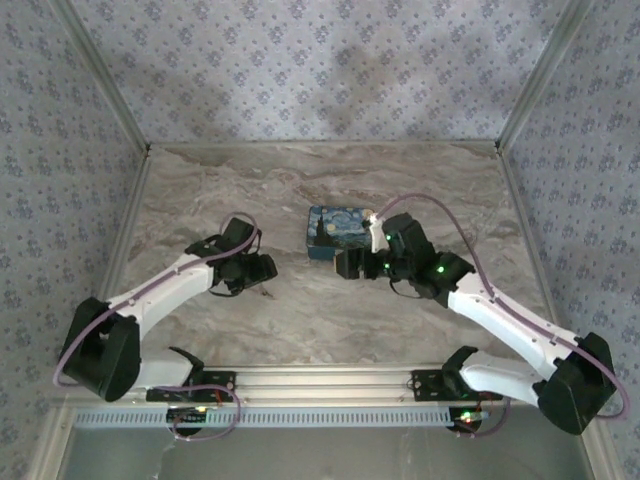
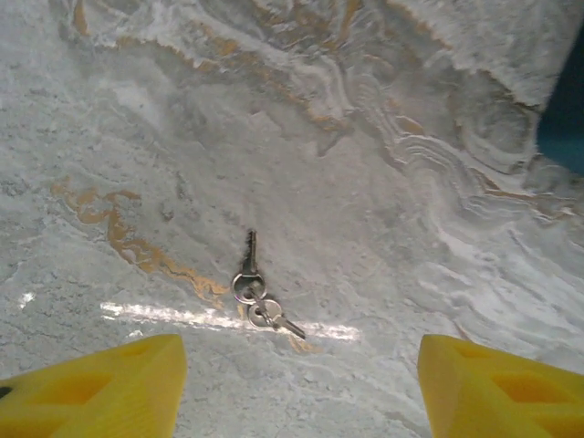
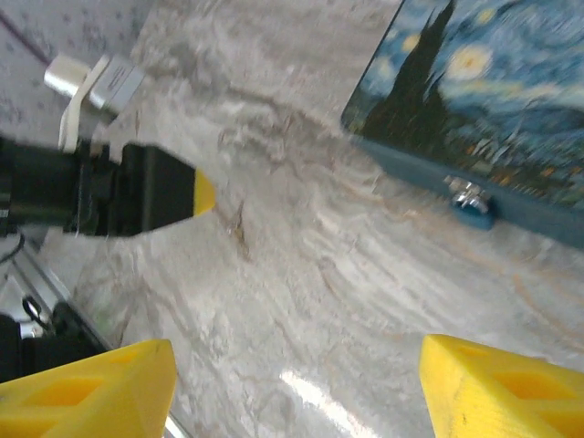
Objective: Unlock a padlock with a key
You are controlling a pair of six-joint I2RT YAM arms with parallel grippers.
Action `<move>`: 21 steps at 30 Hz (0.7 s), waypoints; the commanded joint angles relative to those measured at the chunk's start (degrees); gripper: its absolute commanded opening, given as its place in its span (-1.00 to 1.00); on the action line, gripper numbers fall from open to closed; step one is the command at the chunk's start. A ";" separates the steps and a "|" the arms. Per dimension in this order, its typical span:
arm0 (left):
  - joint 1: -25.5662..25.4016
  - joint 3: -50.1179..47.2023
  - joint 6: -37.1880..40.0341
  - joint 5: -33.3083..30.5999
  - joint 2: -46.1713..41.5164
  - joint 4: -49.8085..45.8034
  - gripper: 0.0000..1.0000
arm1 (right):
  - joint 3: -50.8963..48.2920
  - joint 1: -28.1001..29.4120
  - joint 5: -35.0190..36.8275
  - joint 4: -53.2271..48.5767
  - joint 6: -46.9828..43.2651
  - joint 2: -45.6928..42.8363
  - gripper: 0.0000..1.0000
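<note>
Two small silvery keys (image 2: 258, 294) joined on a ring lie flat on the marble table, just ahead of my left gripper (image 2: 301, 394). That gripper hovers over them, open, with nothing between its yellow fingers. The tiny blue padlock (image 3: 474, 213) hangs by its silvery shackle on the front side of the swirl-painted box (image 3: 484, 91). My right gripper (image 3: 297, 392) stands open over bare marble, short of the padlock and to its left. In the top view the left gripper (image 1: 265, 270) and the right gripper (image 1: 345, 263) face each other near the box (image 1: 338, 230).
The marble table (image 1: 330, 180) is walled by patterned panels at the back and both sides. A metal rail (image 1: 330, 378) runs along the near edge. One yellow fingertip (image 3: 203, 193) of the left arm shows in the right wrist view.
</note>
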 commanded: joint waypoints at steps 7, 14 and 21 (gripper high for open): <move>-1.26 1.58 -2.80 -3.07 7.47 -0.16 0.09 | 0.86 5.39 4.59 1.05 0.82 3.36 0.45; -2.76 2.30 -3.52 -3.74 12.61 0.74 0.01 | -0.45 5.63 5.60 2.30 1.66 3.83 0.45; -3.09 2.98 -3.47 -4.46 15.31 1.31 -0.24 | -1.67 5.61 6.09 2.59 1.99 3.43 0.45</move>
